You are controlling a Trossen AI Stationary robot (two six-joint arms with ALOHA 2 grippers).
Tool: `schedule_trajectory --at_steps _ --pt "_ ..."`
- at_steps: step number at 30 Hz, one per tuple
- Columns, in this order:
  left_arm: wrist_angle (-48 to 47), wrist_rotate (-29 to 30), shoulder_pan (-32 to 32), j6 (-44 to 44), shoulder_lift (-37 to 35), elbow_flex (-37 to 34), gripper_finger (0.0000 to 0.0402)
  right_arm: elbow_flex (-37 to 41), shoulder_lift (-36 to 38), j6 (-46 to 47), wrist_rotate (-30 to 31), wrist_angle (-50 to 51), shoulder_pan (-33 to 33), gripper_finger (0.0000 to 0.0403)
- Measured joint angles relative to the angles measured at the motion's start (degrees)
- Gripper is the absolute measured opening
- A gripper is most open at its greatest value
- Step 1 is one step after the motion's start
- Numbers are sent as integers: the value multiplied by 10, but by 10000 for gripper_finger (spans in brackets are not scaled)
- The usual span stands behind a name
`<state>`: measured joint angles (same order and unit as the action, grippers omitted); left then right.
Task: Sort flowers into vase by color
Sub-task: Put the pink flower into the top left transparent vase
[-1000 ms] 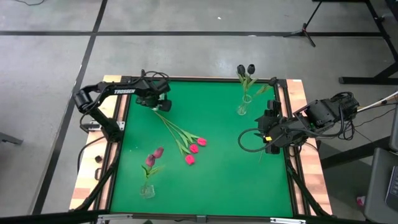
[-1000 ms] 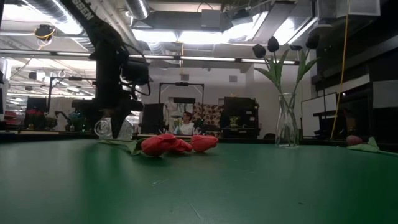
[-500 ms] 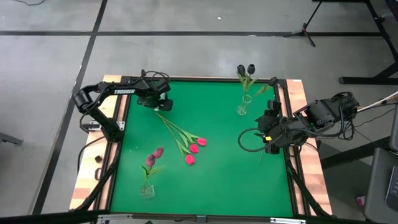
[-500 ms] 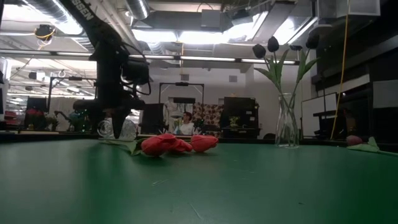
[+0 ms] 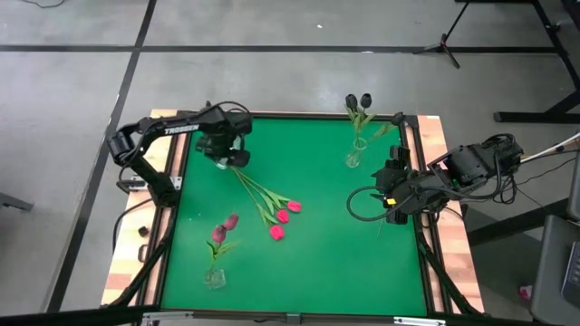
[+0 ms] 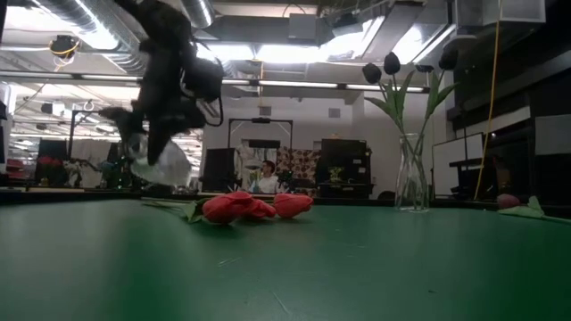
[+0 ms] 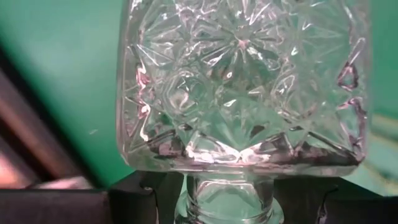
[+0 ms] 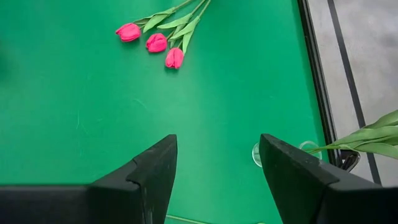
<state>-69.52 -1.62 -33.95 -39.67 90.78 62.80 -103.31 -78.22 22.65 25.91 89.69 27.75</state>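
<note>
1. Three bright pink tulips lie flat mid-counter on the green counter, stems pointing toward the left tool.
2. Several near-black tulips stand in a clear vase at the far edge; dusky maroon tulips stand in another vase at the near left.
3. Grey floor with dark tape lines surrounds the counter; the low view shows a lit workshop where a person sits far back.
4. The left tool is clamped on a cut-glass vase, held tilted above the counter's far-left corner.
5. A second ago this glass vase lay on its side on the counter; it has since been lifted and tipped.
6. The right tool hovers wide apart and empty at the right edge, unmoved.
</note>
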Motion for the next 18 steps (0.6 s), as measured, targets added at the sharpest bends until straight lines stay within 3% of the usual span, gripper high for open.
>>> schedule_trajectory --at_steps 10,12,15,18 --pt "-206 25 -22 42 -1 111 192 0 0 0 0 0 0 227" --pt "-202 -12 -30 36 -1 113 192 0 0 0 0 0 0 227" --pt "-204 -118 -43 34 0 109 192 0 0 0 0 0 0 227" --pt "-203 -161 -43 38 4 101 192 0 0 0 0 0 0 227"
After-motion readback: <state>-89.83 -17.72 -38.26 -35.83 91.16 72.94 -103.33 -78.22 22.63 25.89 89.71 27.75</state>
